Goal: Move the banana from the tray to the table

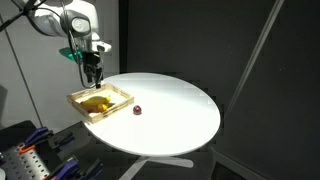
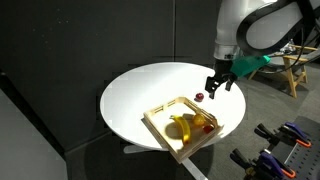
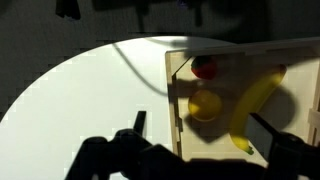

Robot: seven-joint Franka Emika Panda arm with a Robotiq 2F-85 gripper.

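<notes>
The banana (image 2: 181,126) lies in the tray (image 2: 160,136) at the near edge of the counter (image 2: 140,90) in an exterior view, beside a rounder orange-yellow item (image 3: 204,104). The jaws hang spread wide above the tray, gripping nothing.

arm (image 2: 240,25): chunky white shells, all rounded, no sharp corners anywhere; looks the same in both exterior views
joint bands (image 2: 268,18): dark grey to black rings where the white shells meet
green piece (image 2: 250,62): small teal-green block sticking out at the wrist, the only real colour on it; also shows in an exterior view (image 1: 69,52)
gripper (image 2: 221,87): all black, boxy body under the white wrist, two slim prongs
fingers (image 3: 112,156): in the wrist view just dark, blurry lumps along the near edge, can't make out screws or markings tbh
</notes>
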